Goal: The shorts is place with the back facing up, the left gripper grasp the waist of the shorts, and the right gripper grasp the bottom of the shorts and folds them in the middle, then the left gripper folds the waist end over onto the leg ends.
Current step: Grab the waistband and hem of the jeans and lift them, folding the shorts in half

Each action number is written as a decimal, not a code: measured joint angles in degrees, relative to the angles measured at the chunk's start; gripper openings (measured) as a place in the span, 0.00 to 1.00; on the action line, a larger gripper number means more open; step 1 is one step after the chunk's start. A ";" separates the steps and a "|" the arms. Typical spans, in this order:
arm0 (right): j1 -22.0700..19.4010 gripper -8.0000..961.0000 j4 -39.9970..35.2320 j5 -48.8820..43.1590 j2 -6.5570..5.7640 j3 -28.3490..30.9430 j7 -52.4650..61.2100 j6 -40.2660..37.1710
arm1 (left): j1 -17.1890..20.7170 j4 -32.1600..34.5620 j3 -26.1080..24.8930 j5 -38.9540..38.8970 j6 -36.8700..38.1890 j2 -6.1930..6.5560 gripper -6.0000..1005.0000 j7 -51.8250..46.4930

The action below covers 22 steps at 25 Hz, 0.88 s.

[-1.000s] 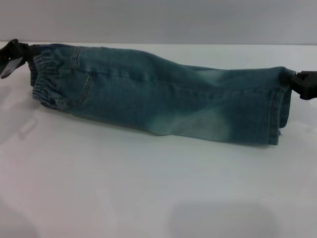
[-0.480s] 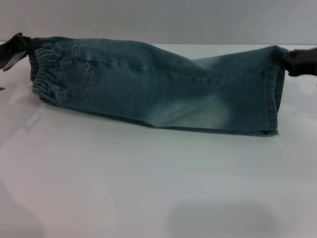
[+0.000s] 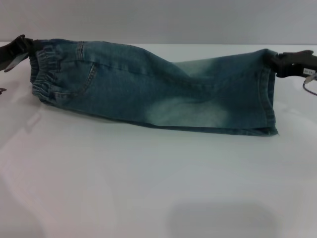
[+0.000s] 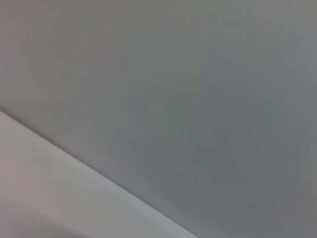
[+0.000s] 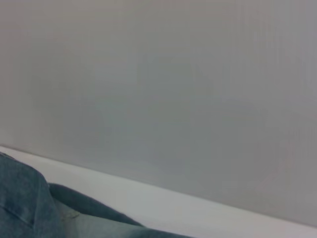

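Faded blue denim shorts (image 3: pixel 153 89), folded lengthwise, hang stretched between two black robot tools above a white desk (image 3: pixel 148 183), seen from the head camera. The left tool (image 3: pixel 17 49) is clenched on the top corner of the waist (image 3: pixel 44 74), the gathered elastic band that forms the garment's left end. The right tool (image 3: pixel 282 62) is clenched on the top corner of the leg ends (image 3: pixel 270 99), whose straight stitched hems drop vertically on the right.

The upper edge of the shorts runs from one tool to the other, dipping slightly near the middle. The lower folded edge lies on or just over the desk surface; which of the two cannot be told. A back patch pocket (image 3: pixel 79 74) with pale stitching shows just beside the waist, and a pale washed patch (image 3: pixel 188 111) spreads across the lower middle of the fabric. A soft shadow lies on the desk under the garment.

A grey wall (image 3: pixel 158 20) rises behind the desk. The left wrist camera shows only that wall and a strip of the white desk. The right wrist camera shows the wall, the desk edge and a fold of blue denim in one corner. Neither wrist camera shows its own tool.
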 joint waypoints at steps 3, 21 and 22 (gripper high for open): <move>0.23 0.03 1.44 0.18 0.13 -1.18 -0.06 3.24 | 0.00 -0.43 0.29 0.00 -0.92 -0.06 0.15 0.93; 3.38 0.04 4.11 0.22 1.30 -6.20 -0.26 15.55 | -0.73 -4.02 3.57 -0.08 -7.44 -0.29 0.16 4.40; 3.53 0.04 4.20 0.22 1.30 -6.26 -0.26 15.81 | -0.72 -4.02 3.58 -0.08 -7.48 -0.29 0.16 4.40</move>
